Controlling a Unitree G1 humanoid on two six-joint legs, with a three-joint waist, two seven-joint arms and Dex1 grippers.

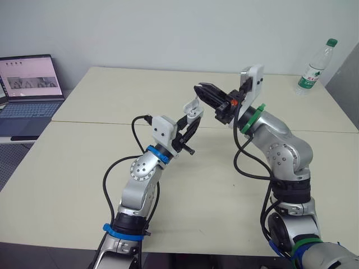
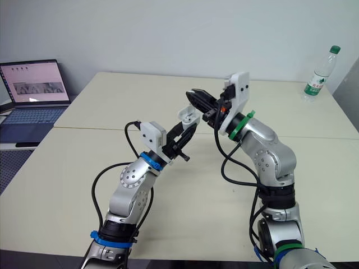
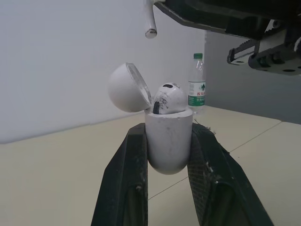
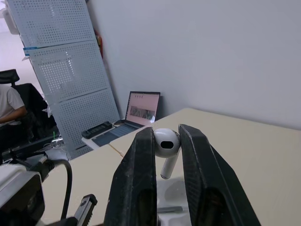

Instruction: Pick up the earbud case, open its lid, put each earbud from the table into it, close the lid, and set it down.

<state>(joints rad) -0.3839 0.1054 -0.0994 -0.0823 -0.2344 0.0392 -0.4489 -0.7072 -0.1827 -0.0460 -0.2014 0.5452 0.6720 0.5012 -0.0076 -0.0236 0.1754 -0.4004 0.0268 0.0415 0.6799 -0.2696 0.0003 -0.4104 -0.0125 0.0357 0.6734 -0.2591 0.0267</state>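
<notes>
My left pincer (image 1: 190,122) is clamped on the white earbud case (image 3: 168,141), one black finger on each side of the body, case upright. I hold it in the air above the middle of the table (image 1: 106,95), off the surface. The lid (image 3: 128,88) is hinged open and tipped back. One earbud (image 3: 169,98) sits in the case, head poking above the rim, with dark marks on it, maybe dirt; hard to tell.

My right pincer (image 1: 203,91) is narrow, pinching the second earbud (image 4: 165,143) by its head, stem hanging down between the fingers. It hangs just above the open case and is not touching it. The stem tip is over the case mouth.

A plastic water bottle (image 1: 315,66) with a green cap stands upright near the table's far right corner. An open laptop (image 1: 31,92) sits on a separate surface off the table's left edge. A seated person (image 4: 9,110) shows in the right wrist view, beside a grey perforated panel (image 4: 61,70).
</notes>
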